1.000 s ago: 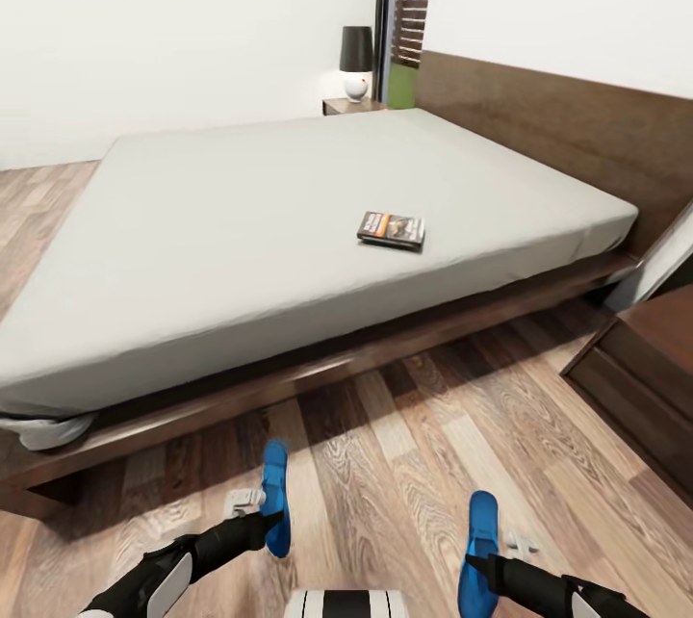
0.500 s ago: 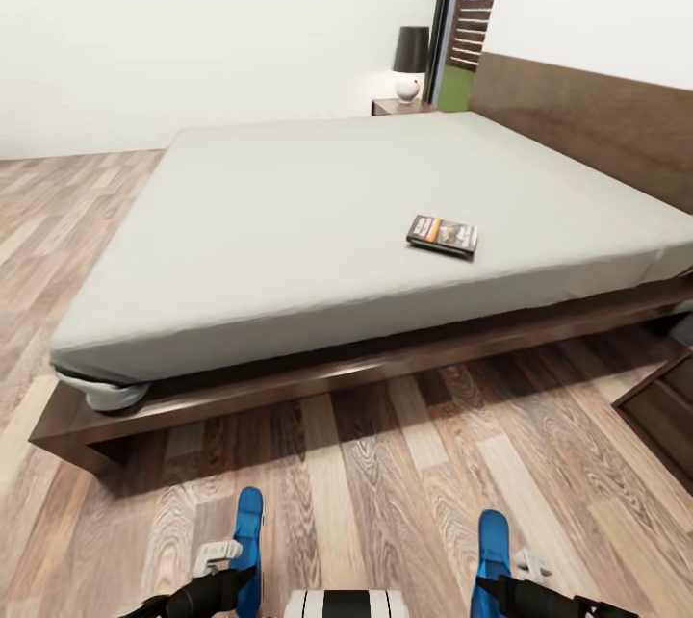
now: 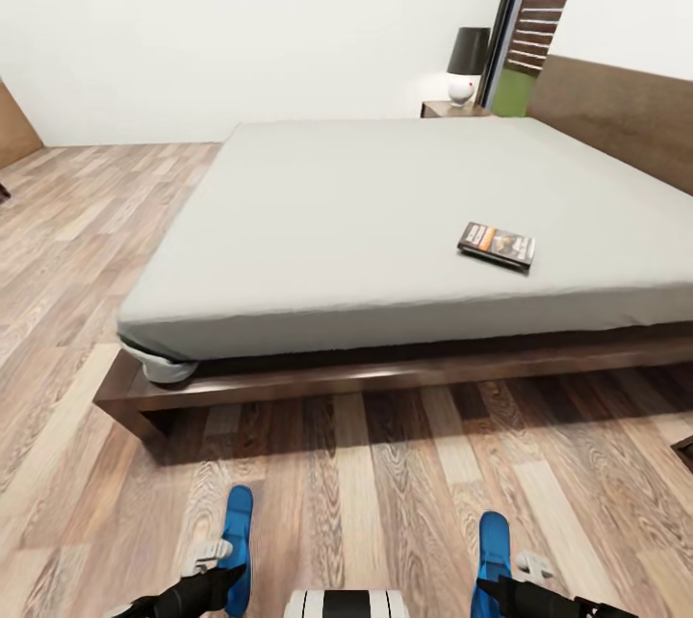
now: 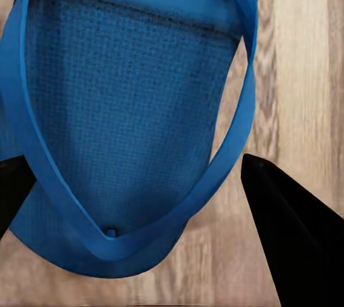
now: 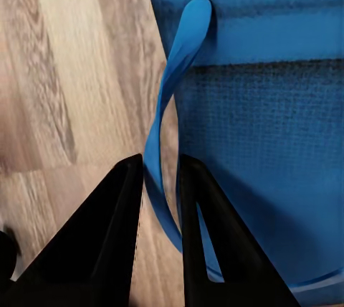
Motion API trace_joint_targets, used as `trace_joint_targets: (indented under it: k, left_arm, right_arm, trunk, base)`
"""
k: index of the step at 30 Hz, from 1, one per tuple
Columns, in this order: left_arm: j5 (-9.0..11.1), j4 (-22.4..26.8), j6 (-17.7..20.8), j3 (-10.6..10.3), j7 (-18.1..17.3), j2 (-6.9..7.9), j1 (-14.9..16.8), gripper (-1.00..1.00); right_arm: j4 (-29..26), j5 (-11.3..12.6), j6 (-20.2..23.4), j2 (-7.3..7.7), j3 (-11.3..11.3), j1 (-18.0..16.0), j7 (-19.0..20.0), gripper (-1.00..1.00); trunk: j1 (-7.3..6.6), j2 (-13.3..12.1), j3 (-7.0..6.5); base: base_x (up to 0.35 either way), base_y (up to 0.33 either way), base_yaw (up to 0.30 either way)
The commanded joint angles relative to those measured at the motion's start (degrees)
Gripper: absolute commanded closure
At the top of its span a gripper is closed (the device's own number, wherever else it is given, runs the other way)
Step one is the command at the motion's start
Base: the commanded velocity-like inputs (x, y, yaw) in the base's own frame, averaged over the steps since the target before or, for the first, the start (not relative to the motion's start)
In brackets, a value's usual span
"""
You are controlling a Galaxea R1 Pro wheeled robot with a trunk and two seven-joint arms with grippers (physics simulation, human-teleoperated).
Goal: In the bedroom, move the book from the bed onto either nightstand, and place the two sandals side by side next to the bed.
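Note:
The book (image 3: 496, 244) lies flat on the pale mattress of the bed (image 3: 385, 204), near its right side. A nightstand (image 3: 452, 108) stands beyond the bed's far corner. Low at the picture's left, my left gripper (image 3: 207, 568) is shut on one blue sandal (image 3: 238, 541), held over the floor. The left wrist view has that sandal (image 4: 129, 106) between the dark fingers (image 4: 287, 242), the left gripper (image 4: 132, 171) clamped across its toe end. My right gripper (image 3: 520, 572) is shut on the other sandal (image 3: 494, 551). There the right gripper (image 5: 159, 163) pinches the sandal's strap (image 5: 168, 106).
A lamp (image 3: 469, 60) with a black shade stands on the nightstand. The dark headboard (image 3: 626, 117) runs along the right wall. Wood plank floor (image 3: 366, 483) spreads between me and the bed frame (image 3: 289, 382). A dark furniture corner (image 3: 685, 450) sits at the right edge.
The whole view has swung left, so the bed and book sit further right in the picture and the dresser has almost left it. Both sandals stay held, lower in the frame.

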State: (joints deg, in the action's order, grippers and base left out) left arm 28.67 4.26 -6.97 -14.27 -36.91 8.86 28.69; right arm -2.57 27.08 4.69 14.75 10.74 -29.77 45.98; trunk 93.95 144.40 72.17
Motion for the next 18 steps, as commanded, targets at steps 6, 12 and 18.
trace_joint_targets:
  k: [6, 12, 18]
  left_arm:
    - [0.3, -0.1, -1.5, -0.6, -0.1, -0.01, 0.1, 1.00]
    - [0.3, -0.1, -1.6, -0.6, -0.2, -0.01, 0.1, 1.00]
    - [0.3, -0.1, -1.6, -0.6, -0.2, -0.07, 0.1, 1.00]
  right_arm:
    - [-0.1, 0.7, 0.6, 0.03, 0.3, 0.0, 0.3, 1.00]
    - [-0.1, 0.7, 0.6, 0.05, 0.3, 0.1, 0.3, 1.00]
    - [-0.1, 0.7, 0.6, 0.06, 0.3, 0.1, 0.3, 1.00]
  trunk:
    - [-0.01, 0.0, 0.04]
    - [-0.01, 0.0, 0.04]
    - [-0.01, 0.0, 0.04]
  base:
    - [0.000, 0.000, 0.292]
    - [0.000, 0.000, 0.221]
    - [0.000, 0.000, 0.025]
